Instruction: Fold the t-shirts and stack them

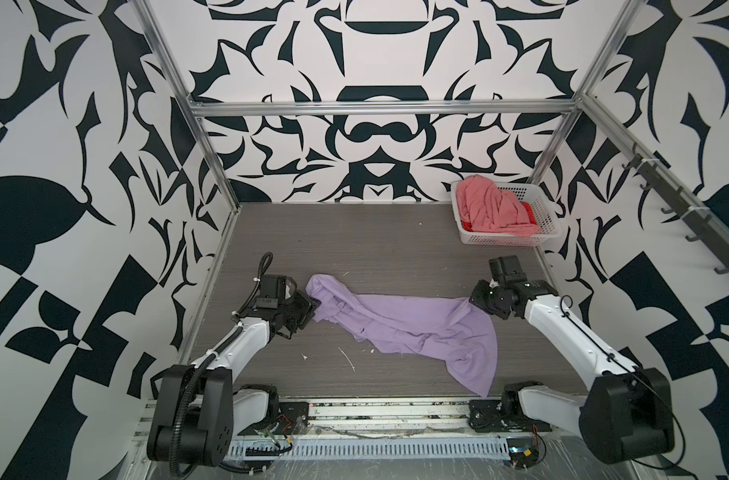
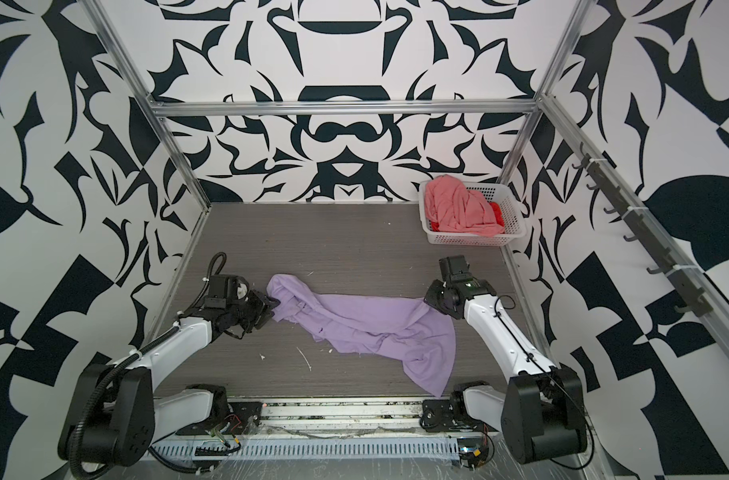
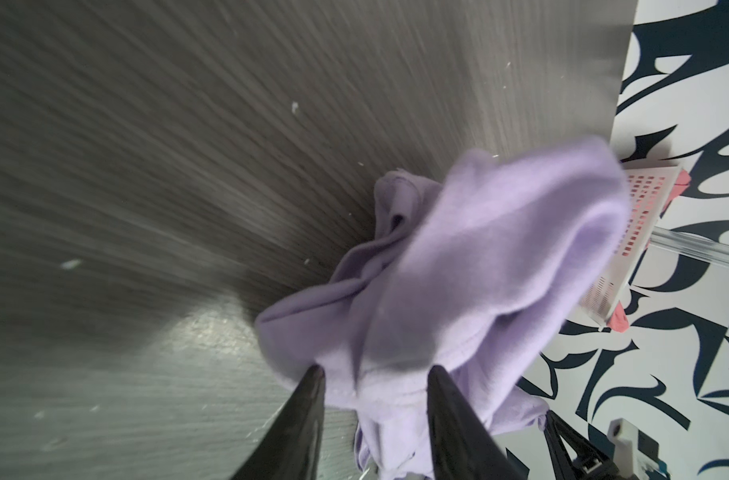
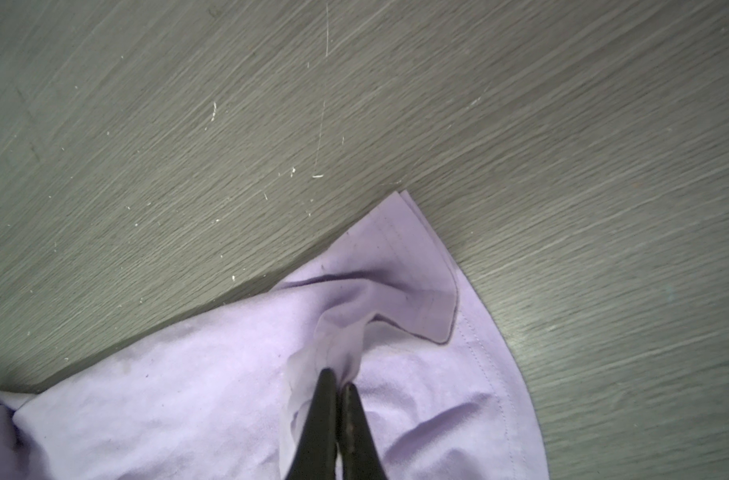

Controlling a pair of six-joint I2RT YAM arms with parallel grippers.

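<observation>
lavender t-shirt (image 1: 416, 328): crumpled on the table (image 1: 375, 249), well in front of the basket (image 1: 499, 239), strung out between the two grippers; not spread, no fold made.
other tees: salmon-pink t-shirt (image 1: 487, 208) heaped inside the basket, red t-shirt (image 1: 529, 214) showing under it.
right gripper (image 4: 338, 380): jaws pressed together on a thin pinch of lavender cloth next to the hemmed corner; this is the end nearer the basket.
left gripper (image 3: 375, 372): jaws partway apart, not yet closed on the thick wad of the lavender t-shirt between them, at the end far from the basket; looks set to grip a bunch, not one edge.
risk 1: the thin pinch could slip out if the arms pull apart hard, dropping that corner.
risk 2: the wad likely holds several layers, so stretching may leave the shirt twisted instead of flat.
risk 3: the loose flap trailing away from the basket could drag or hang off the table's front edge.
risk 4: which part the left jaws will close on cannot be told, so folding from here could come out lopsided.
</observation>
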